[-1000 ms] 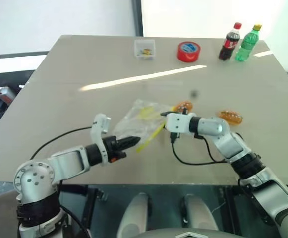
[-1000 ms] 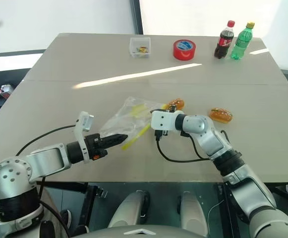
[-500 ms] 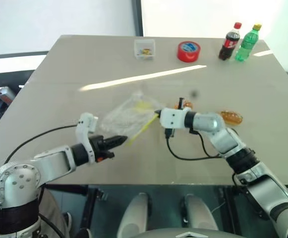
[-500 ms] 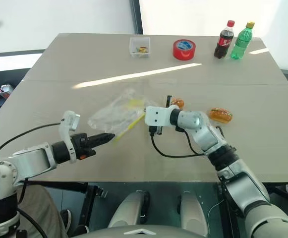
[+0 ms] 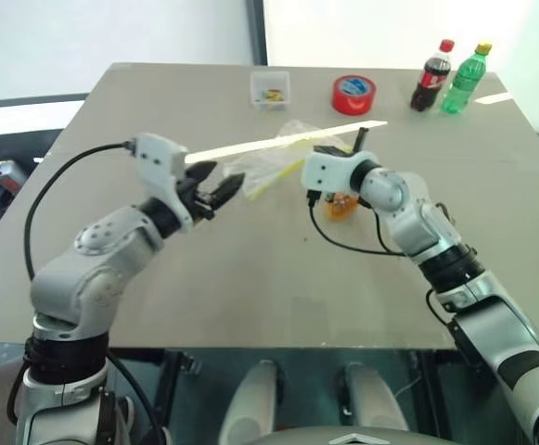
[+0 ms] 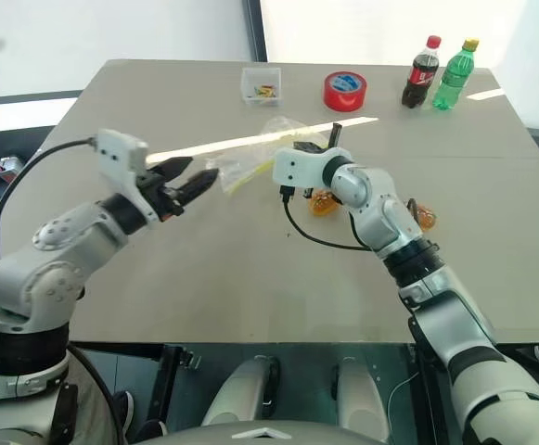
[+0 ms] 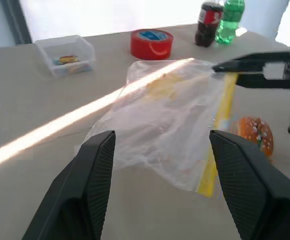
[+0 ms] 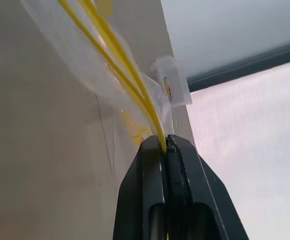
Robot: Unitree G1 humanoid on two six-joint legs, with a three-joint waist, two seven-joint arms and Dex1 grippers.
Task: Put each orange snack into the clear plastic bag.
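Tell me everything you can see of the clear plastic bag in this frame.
The clear plastic bag is thin, crinkled and see-through, with a yellow strip along one edge and a yellow patch inside. It hangs lifted off the table, and looks empty. The right gripper is shut on its yellow edge. The left gripper stands open just short of it, not touching.

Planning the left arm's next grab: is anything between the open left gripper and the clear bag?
Nothing visible. The left gripper faces the clear plastic bag directly, while the right gripper pinches its yellow strip.
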